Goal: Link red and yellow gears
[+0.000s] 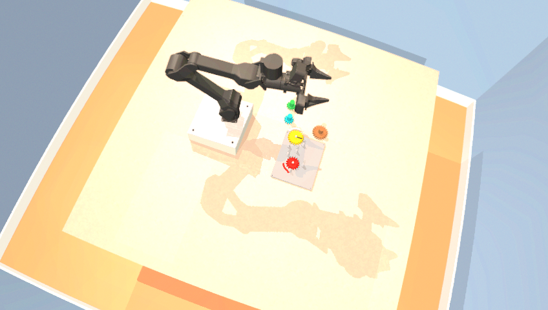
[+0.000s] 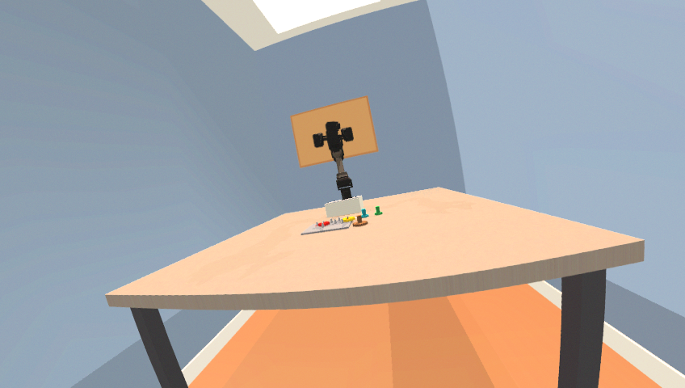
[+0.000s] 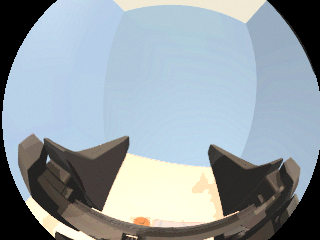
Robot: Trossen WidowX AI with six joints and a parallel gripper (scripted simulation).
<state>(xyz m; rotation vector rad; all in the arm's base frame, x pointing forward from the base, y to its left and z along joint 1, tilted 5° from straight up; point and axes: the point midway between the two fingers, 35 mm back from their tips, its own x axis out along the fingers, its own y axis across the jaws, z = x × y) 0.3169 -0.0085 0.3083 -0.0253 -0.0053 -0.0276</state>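
Observation:
The grey board [image 1: 307, 180] [image 2: 316, 230] carries a red gear [image 1: 292, 163] [image 2: 324, 223] and a yellow gear [image 1: 295, 137] [image 2: 349, 218] with a black stripe. Several bare pegs stand between and beside them. A brown-orange gear [image 1: 320, 132] [image 2: 359, 222] [image 3: 141, 221] stands on the table just off the board near the yellow gear. A cyan gear [image 1: 288, 119] [image 2: 363, 213] and a green gear [image 1: 291, 104] [image 2: 378, 211] stand beyond the yellow gear. My gripper [image 1: 329, 89] [image 2: 332, 137] [image 3: 169, 141] is wide open and empty, high above the table, pointing roughly level.
The arm rises from a white base block [image 1: 215, 132] [image 2: 343, 207] beside the board. A red arrow [image 1: 285, 168] is marked beside the red gear. Arm shadows fall across the table and partly over the board.

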